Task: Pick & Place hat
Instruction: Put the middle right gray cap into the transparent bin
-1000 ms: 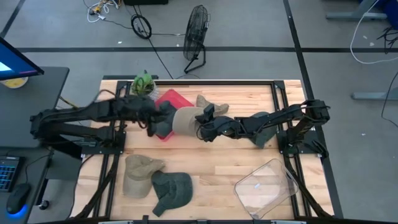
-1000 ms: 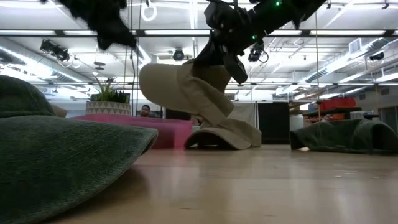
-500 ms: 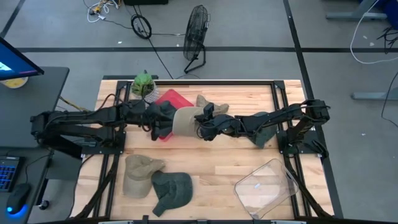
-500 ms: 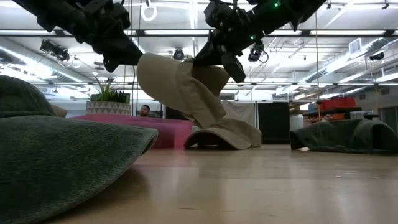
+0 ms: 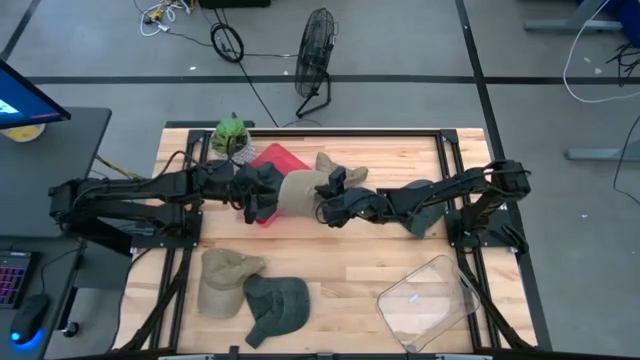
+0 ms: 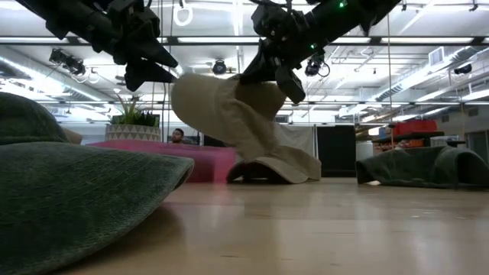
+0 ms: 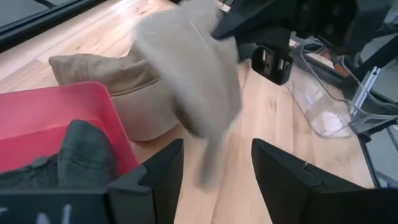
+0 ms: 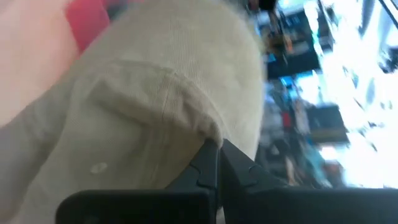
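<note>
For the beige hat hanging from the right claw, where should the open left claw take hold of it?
Probably the free hanging side of the beige hat, approached from the left claw's own side, opposite the right claw. The fabric droops loose there, above the red bin.

text: none legible | labels: none | brands: none | numbers: none | signs: none

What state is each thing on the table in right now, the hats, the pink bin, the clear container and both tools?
Tan hat: lifted off the table, pinched by the right tool.
Right tool: shut on the tan hat.
Left tool: open, next to the hanging hat.
Pink bin: on the table, a dark hat inside.
Khaki cap: lying on the table.
Green hat: lying beside it.
Clear container: on the table, looks empty.
</note>
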Tool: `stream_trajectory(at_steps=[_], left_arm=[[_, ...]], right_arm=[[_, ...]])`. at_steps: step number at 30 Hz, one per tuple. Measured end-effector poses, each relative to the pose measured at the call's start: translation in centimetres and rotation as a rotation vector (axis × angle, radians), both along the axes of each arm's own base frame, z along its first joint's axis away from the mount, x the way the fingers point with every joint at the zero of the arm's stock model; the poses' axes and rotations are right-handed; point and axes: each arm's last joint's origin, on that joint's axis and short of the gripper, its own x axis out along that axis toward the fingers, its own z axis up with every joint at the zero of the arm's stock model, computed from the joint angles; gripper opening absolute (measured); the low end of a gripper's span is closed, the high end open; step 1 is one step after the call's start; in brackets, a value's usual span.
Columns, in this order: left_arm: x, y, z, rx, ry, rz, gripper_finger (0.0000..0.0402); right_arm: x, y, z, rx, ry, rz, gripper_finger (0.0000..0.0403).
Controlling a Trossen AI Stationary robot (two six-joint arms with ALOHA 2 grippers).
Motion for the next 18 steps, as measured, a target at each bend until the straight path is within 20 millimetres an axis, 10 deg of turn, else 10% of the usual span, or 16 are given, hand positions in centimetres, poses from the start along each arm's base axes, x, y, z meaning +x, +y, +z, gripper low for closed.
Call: stream_trajectory(at_steps=[9,18], left_arm=[[0.0,0.1,0.0,0.021,0.004,0.014,0.0191],[0.0,0.2,0.0,0.111,0.014,-0.008,0.0191]], right_arm=[[-5.4,6.1,3.8,0.047,-0.026,-0.078,0.0001],[-14.5,8.7,10.0,1.021,0.030,0.134,0.0000]])
